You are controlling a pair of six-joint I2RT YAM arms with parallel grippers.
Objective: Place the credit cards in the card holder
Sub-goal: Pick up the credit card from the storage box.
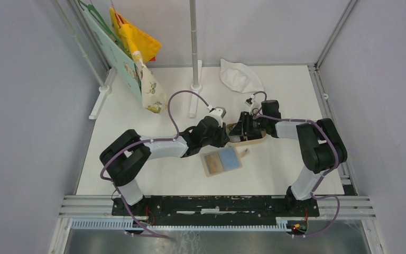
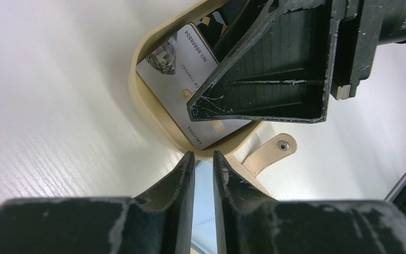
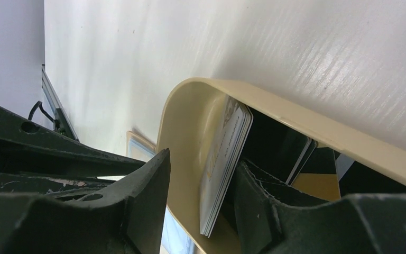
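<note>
Several grey-white credit cards [image 3: 224, 153] stand on edge against the wall of a tan oval tray [image 3: 296, 119]; black and orange cards [image 3: 317, 182] lie deeper in it. My right gripper [image 3: 203, 164] is open. One finger is over the inside of the tray and the other is inside, behind the grey-white cards. In the left wrist view a grey-white card [image 2: 182, 79] lies in the tray [image 2: 137, 106]. My left gripper [image 2: 203, 154] is shut with a thin gap and empty, at the tray's near rim. The card holder [image 1: 222, 161] lies open, showing its light blue lining, and its snap strap [image 2: 275, 150] shows beside the tray.
A white cloth [image 1: 240, 76] lies at the back of the table. A metal pole [image 1: 194, 47] stands at the back centre. Hanging bags [image 1: 137, 58] are at the back left. Both arms crowd the tray [image 1: 259, 140].
</note>
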